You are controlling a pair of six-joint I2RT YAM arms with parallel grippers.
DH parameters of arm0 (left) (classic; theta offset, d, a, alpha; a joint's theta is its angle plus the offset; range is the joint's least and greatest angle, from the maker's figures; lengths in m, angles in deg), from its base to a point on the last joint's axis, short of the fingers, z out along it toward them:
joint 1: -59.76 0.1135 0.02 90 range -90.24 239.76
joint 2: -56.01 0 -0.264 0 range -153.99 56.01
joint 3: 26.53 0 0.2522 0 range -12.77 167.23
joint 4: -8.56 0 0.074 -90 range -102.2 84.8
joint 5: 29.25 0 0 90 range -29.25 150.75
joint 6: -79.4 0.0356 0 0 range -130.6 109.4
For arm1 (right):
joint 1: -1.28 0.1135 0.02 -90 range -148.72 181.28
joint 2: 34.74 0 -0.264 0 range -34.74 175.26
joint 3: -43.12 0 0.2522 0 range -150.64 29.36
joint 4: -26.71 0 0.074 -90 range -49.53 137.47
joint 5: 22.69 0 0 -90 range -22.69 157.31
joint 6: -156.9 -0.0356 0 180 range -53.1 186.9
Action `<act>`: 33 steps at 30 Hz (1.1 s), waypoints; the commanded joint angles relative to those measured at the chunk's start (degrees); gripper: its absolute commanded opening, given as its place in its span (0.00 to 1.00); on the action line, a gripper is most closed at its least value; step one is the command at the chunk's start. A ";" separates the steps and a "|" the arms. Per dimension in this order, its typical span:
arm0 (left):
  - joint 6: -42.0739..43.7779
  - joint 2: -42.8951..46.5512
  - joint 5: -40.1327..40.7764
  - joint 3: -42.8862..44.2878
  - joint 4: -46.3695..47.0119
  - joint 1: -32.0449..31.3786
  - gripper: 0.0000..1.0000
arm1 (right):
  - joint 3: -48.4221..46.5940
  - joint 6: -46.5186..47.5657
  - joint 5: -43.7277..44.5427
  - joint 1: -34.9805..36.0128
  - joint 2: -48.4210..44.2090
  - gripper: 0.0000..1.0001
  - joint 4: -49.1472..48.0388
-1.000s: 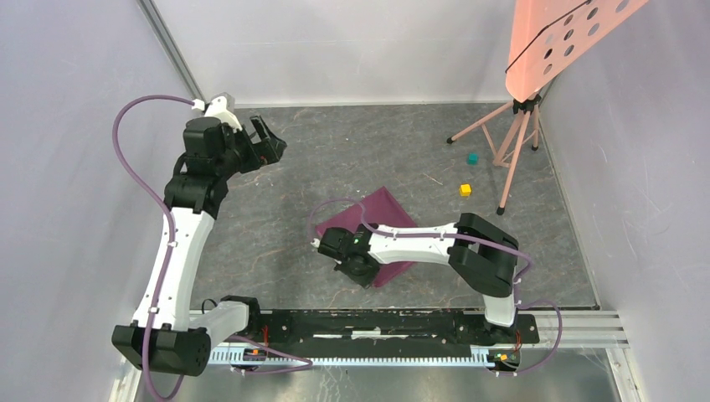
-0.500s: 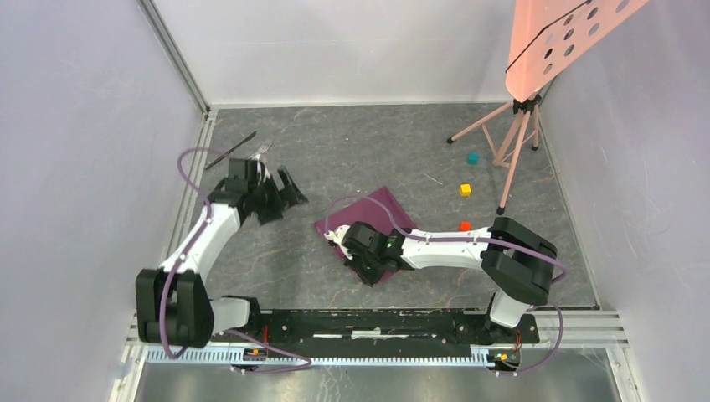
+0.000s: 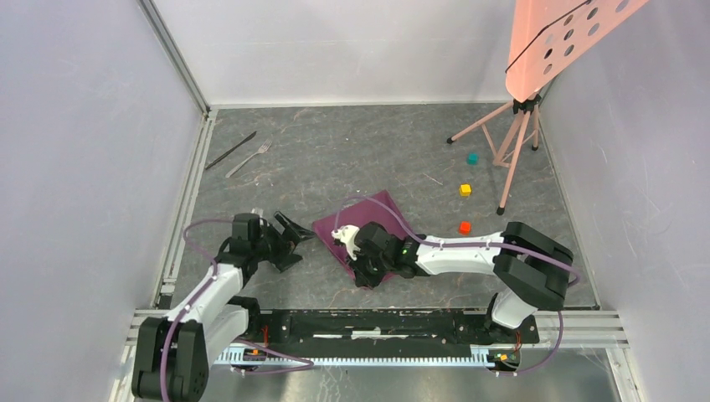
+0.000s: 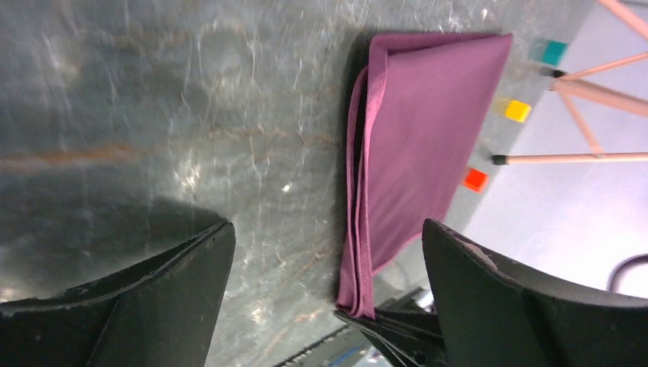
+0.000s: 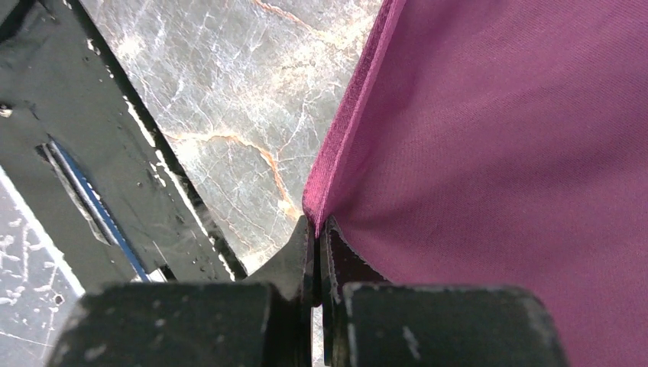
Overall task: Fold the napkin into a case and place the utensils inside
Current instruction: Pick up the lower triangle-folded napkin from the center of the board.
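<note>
The plum napkin [image 3: 368,211] lies folded in layers at the table's middle, its stacked edge [image 4: 358,191] facing my left gripper. Low over the table just left of that edge, my left gripper [image 3: 293,232] stands wide open and empty; in the left wrist view the left gripper [image 4: 325,229] has bare table between its fingers. My right gripper [image 3: 362,275] is shut on the napkin's near corner, and in the right wrist view the right gripper [image 5: 315,229] pinches the cloth [image 5: 497,153]. The utensils lie at the back left: a silver fork [image 3: 249,158] and a dark knife [image 3: 232,151], side by side.
Small teal [image 3: 472,157], yellow [image 3: 465,190] and orange-red [image 3: 464,227] cubes sit right of the napkin. A pink tripod [image 3: 515,142] with a perforated pink board [image 3: 561,38] stands at the back right. The black base rail [image 3: 377,322] runs along the near edge. Walls close in on both sides.
My left arm has swung from the back left corner down to the napkin's left edge, uncovering the fork and knife. My right gripper has shifted slightly left, still holding the napkin's corner.
</note>
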 commanded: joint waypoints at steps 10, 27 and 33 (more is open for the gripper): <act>-14.24 0.47 5.11 -5.78 14.84 -8.18 0.99 | 4.58 -3.99 -3.27 -2.66 -7.02 0.00 -9.08; -15.12 -22.45 7.27 -0.28 30.11 -13.79 0.61 | 6.57 -4.55 -3.82 -5.49 -11.24 0.00 -9.07; -10.91 -22.80 9.94 3.46 24.28 -13.51 0.51 | 7.23 -4.56 -4.83 -5.58 -11.64 0.00 -8.68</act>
